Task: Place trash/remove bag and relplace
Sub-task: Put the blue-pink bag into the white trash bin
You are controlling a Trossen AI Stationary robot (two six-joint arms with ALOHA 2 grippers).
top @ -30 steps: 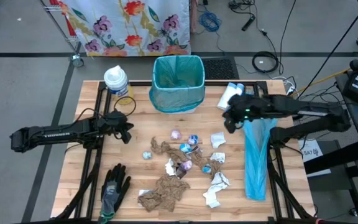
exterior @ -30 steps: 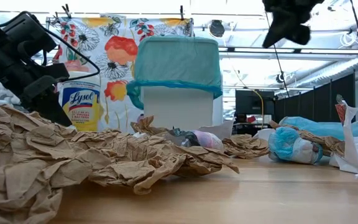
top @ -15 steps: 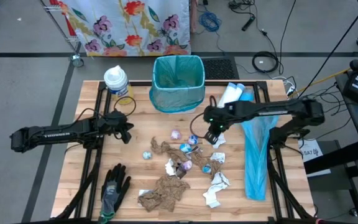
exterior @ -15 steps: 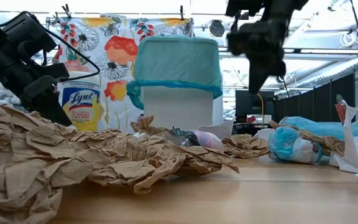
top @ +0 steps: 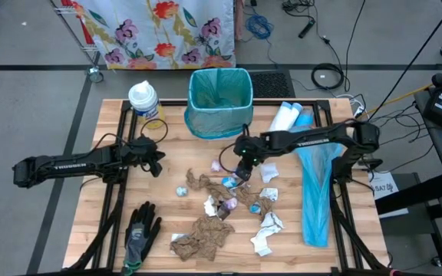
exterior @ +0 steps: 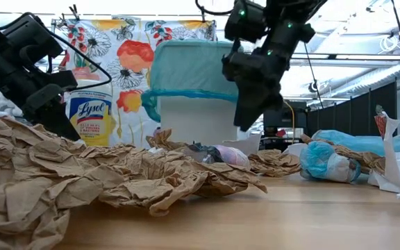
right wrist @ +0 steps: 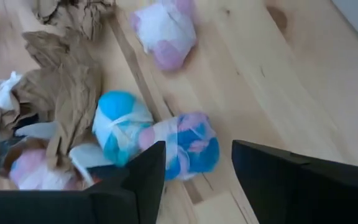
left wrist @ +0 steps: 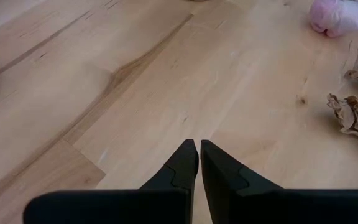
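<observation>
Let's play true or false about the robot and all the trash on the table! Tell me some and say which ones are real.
1. The right gripper has its jaws open over a blue and pink wrapper ball. True.
2. The left gripper is holding a paper towel. False: its jaws are shut on nothing, over bare wood.
3. The bin has a teal bag in it. True.
4. The work glove is inside the bin. False: it lies on the table, near the front edge on the left arm's side.
5. The brown paper towels are already in the bin. False: they lie on the table.
</observation>
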